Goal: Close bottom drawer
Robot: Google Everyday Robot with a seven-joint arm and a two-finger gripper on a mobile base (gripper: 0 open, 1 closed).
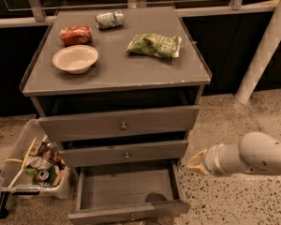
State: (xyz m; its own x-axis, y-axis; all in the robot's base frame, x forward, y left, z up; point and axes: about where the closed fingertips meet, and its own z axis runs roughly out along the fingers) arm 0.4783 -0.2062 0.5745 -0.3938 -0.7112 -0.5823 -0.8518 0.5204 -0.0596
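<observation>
The bottom drawer (127,187) of the grey wooden cabinet (117,74) is pulled out, showing its bare plank floor. Its slim front panel (131,213) with a small knob lies at the lower edge of the camera view. The two drawers above it, the top one (119,123) and the middle one (125,153), are pushed in. My gripper (196,162), on a white arm (253,154), hovers just right of the cabinet. It is level with the gap between the middle and bottom drawers and touches nothing.
On the cabinet top lie a cream bowl (75,58), a red can (76,34), a silver-green can (109,19) and a green chip bag (154,45). A clear bin of clutter (33,165) stands on the floor at the cabinet's left. A white pole (264,46) rises at the right.
</observation>
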